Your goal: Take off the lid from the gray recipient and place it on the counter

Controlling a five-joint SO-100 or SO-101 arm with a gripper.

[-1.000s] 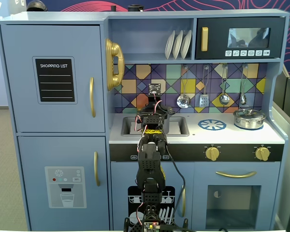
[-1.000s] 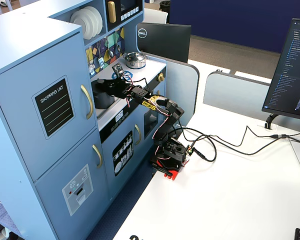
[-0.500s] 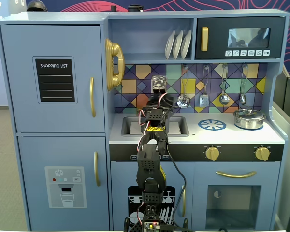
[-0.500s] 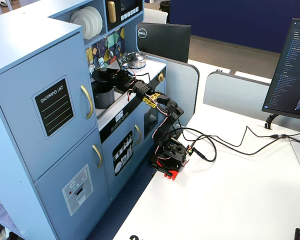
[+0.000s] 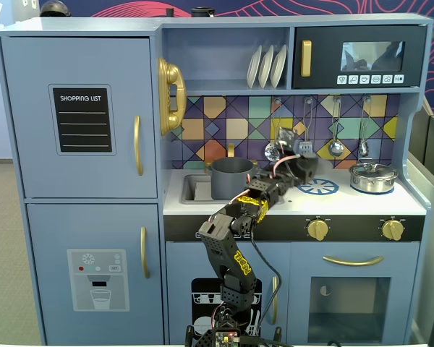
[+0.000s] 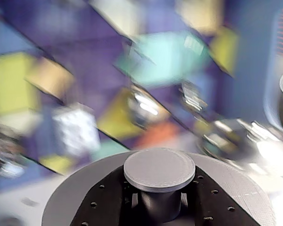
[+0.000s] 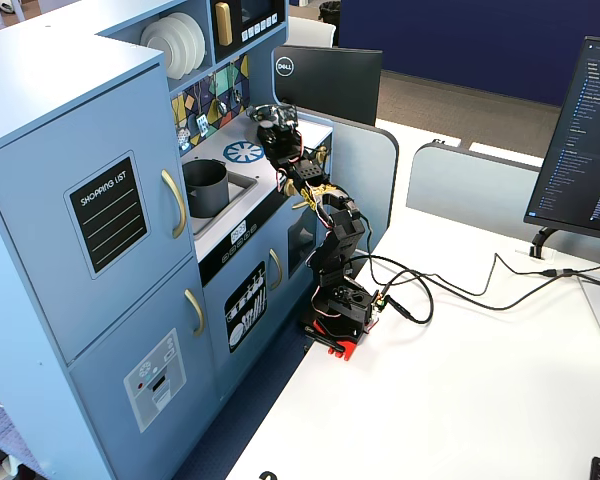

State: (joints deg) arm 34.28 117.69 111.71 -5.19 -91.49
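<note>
Jaws: I have them clamped on the knob of the lid (image 6: 159, 197), the gripper (image 5: 304, 168) holding it aloft
Lid: clear of the gray recipient (image 5: 232, 178), which stands open in the sink
Drop zone: the counter (image 5: 289, 204) directly below, burner ring alongside

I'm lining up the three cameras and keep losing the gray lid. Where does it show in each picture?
A fixed view, front-on: the lid is held in the gripper, above the counter, right of the gray pot.
Wrist view: the lid fills the bottom centre, knob clamped.
A fixed view, from the side: the lid is at the top of the arm, held in the gripper above the counter.
Shared landmark: the colourful tile wall.
</note>
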